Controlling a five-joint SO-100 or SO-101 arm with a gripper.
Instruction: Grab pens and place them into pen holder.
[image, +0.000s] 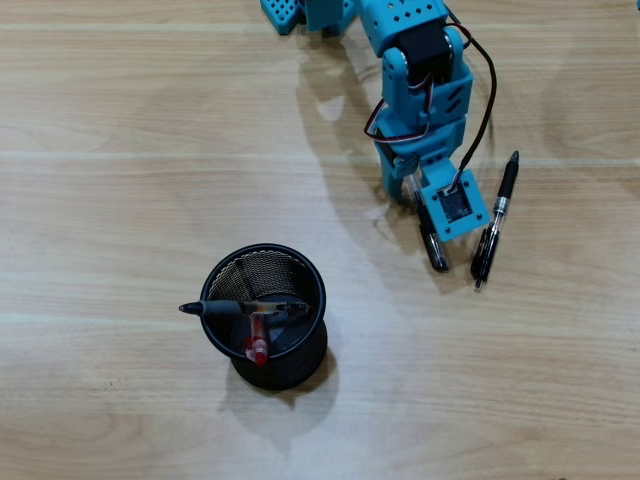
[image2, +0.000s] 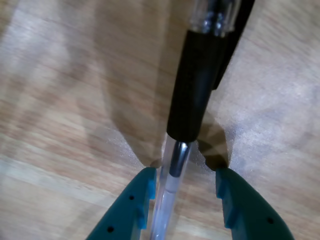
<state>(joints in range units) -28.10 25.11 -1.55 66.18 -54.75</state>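
Between the open claw (image2: 182, 192) tips, a black-and-clear pen (image2: 192, 85).

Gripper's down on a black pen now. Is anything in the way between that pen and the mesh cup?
Nothing visible on the bare table between the pen at the gripper and the pen holder. One catch: a pen lies across the cup's rim, partly bridging the opening, beside the red pen inside.

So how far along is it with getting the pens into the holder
Two pens are done: a red pen stands inside the mesh pen holder and a grey pen lies across its rim. The gripper straddles a black pen, fingers open, not yet closed. Another black pen waits on the table.
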